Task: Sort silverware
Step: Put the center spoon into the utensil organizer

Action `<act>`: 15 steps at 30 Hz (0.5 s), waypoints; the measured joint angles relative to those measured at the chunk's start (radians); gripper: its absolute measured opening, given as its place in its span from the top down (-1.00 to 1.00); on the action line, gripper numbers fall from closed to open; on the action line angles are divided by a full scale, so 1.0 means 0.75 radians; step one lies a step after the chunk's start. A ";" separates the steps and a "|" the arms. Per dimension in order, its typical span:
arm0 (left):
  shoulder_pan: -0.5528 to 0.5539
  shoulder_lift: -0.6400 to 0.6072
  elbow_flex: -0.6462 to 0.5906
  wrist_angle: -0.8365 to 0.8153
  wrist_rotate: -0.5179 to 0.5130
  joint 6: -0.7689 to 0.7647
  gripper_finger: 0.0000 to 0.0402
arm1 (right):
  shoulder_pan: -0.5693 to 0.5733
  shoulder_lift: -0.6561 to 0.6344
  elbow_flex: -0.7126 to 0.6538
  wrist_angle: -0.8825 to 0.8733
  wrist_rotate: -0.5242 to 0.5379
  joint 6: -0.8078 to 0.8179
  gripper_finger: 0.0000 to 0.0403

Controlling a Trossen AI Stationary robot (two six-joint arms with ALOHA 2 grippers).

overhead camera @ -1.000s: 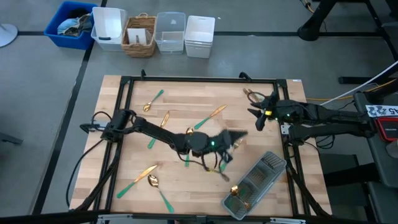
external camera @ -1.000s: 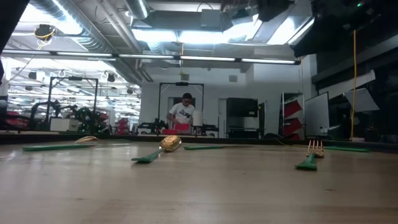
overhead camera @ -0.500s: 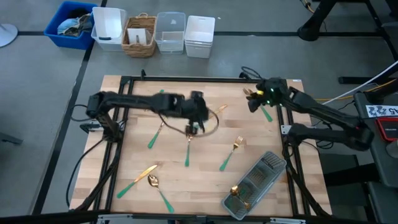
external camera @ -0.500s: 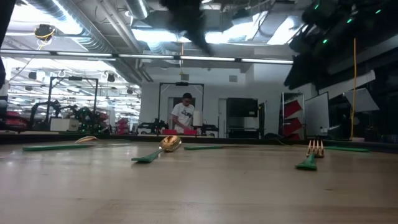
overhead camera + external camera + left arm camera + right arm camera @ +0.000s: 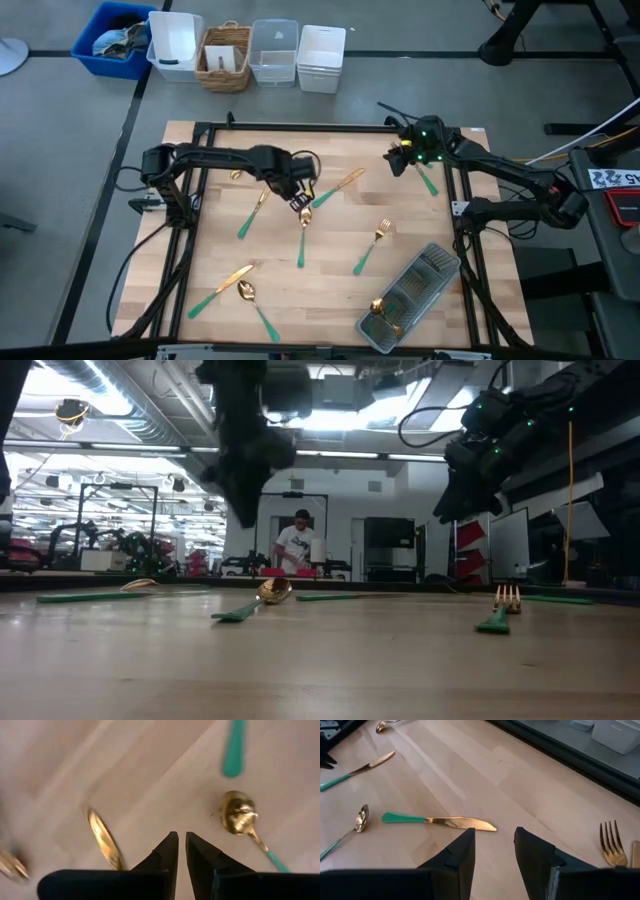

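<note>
Nine pieces of silverware scattered loose on the surface — more in the tray. Left gripper nearly clenched, empty, mid-surface; right gripper released, far right corner.

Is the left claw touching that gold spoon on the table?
Apart. The left wrist view shows bare wood between the left claw, nearly shut and empty, and the spoon lying off to one side.

One camera looks straight down on my whole table; another sits level at tabletop height facing the room. My wrist cameras peer close past my fingers, sharing one spoon.
</note>
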 joint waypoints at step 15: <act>-0.129 0.002 -0.274 0.534 0.312 -0.107 0.52 | 0.001 -0.001 0.000 -0.002 -0.001 -0.122 0.31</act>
